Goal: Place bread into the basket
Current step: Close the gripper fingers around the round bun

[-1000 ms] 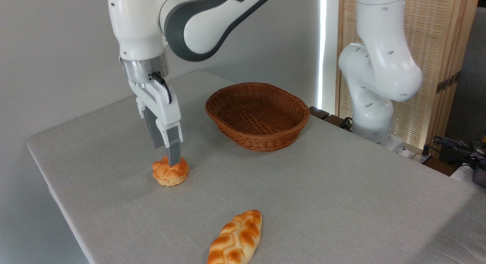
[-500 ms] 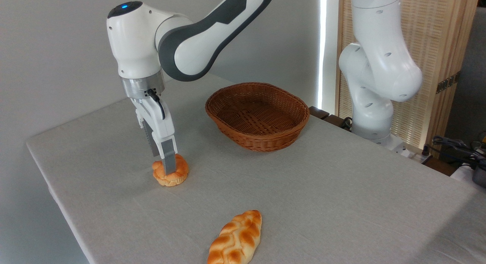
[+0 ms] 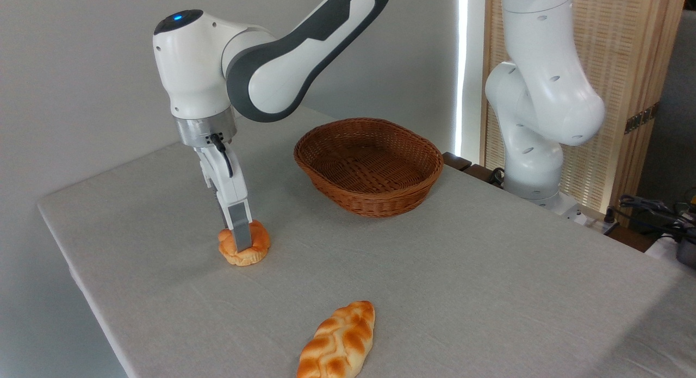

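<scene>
Near table's (image 3: 489, 269) left edge: gripper (image 3: 241, 242) closing on bread (image 3: 258, 242); basket (image 3: 368, 166) well apart.

Setting: robot test room or lab, staged with a homely look. Evidence: a Franka arm (image 3: 283, 46) mounted at a cloth-covered table (image 3: 489, 291) against plain grey walls; well to the right of the gripper (image 3: 241, 242), a slatted wooden screen (image 3: 625, 68), loose cables (image 3: 647, 206) and equipment beside the table edge.

Gripper (image 3: 241, 242) down on the bread (image 3: 244, 244) at left-centre, near finger across its front. Basket (image 3: 369, 166) sits upper-centre; braided loaf (image 3: 338, 342) lies at bottom-centre.
</scene>
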